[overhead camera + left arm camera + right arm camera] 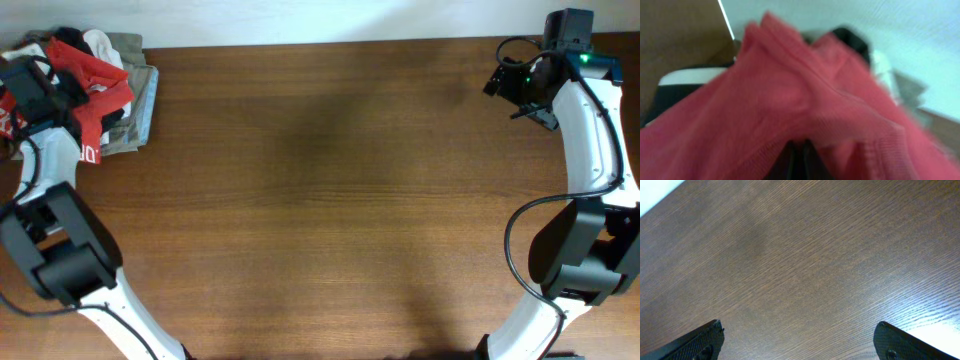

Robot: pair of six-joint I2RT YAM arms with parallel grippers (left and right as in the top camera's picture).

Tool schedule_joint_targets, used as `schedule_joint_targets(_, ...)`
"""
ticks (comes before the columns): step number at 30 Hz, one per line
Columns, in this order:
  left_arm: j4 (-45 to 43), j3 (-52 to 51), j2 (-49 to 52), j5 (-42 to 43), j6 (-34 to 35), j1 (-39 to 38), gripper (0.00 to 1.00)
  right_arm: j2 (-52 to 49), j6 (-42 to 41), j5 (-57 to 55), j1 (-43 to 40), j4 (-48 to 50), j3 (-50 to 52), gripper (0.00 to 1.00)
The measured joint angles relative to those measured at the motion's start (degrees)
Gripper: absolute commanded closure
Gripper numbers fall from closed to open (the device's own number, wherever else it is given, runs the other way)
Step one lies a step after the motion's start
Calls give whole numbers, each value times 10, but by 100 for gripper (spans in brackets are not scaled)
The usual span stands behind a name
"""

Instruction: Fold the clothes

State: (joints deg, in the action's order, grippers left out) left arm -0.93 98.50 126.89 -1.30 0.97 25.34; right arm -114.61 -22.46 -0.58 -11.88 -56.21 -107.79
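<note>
The red-orange T-shirt (95, 85) lies bunched on a heap of clothes at the table's far left corner. My left gripper (58, 92) is at that heap. In the left wrist view the red shirt (790, 100) fills the frame, blurred, and my left fingers (801, 150) are shut together on a fold of it. My right gripper (520, 95) hangs at the far right of the table. In the right wrist view its fingers (800, 340) are spread wide and empty over bare wood.
The heap holds khaki folded garments (140, 100), a white piece (100, 42) and a black garment (65, 40). The wooden table (330, 200) runs between the arms. A white wall (865, 30) lies behind the heap.
</note>
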Motion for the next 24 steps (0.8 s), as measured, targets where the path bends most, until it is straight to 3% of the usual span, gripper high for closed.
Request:
schedule_joint_targets(4,-2,46,70,-19,-36,2,88,0,0,0,0,0,0,1)
schedule_joint_targets(9,150,222,61,-26,-45,2,89,0,0,0,0,0,0,1)
schedule_joint_targets(15,144,241,70,-31,-45,2,88,0,0,0,0,1,0,1)
schedule_joint_targets(18,126,241,154,-37,-47,6,80,0,-1,0,0,0,0,1)
schedule_joint_targets(19,118,241,178,-39,-50,7,73,0,0,0,0,0,0,1)
schedule_joint_targets(21,122,247,184,-44,-62,9,70,0,0,0,0,0,0,1)
schedule_joint_targets(22,128,251,182,-45,-65,9,59,0,0,0,0,0,0,1)
schedule_joint_targets(23,136,252,177,-45,-63,9,23,0,0,0,0,0,0,1)
schedule_joint_targets(24,159,251,150,-45,-50,10,1,0,0,0,0,0,0,1)
